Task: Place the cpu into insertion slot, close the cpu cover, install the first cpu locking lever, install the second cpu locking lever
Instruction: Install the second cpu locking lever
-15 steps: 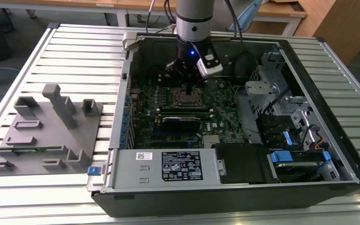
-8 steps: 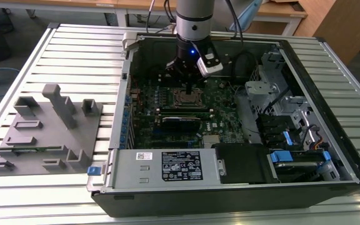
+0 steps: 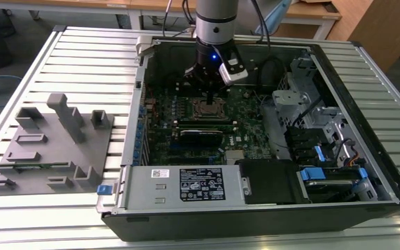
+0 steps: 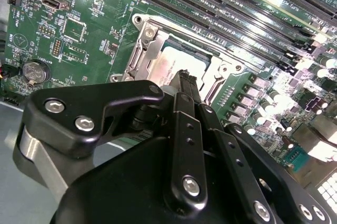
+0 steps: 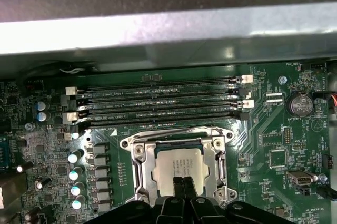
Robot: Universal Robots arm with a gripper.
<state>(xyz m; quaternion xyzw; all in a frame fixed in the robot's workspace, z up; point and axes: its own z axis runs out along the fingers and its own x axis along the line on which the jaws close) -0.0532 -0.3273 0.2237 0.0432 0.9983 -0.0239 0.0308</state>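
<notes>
**Closed fingertips down at the CPU socket**

The slatted table carries an open computer case lying on its side, with a grey fixture block beside it on the exterior view's left. The arm reaches down into the far part of the case, over the green motherboard.

In the first wrist view, the cpu cover lies flat on the socket just on the near side of the memory slots. The cpu sits in its window. Whether the locking levers are latched is not clear.

The gripper has its fingers pressed together with nothing between them. The tips are at the near edge of the cpu.

As I judge it, the risk is a slip. If the narrow tips skate off the metal frame, they could scrape the chip's top or nearby board parts. Pressing on a chip that is not fully seated could bend the socket contacts.
</notes>
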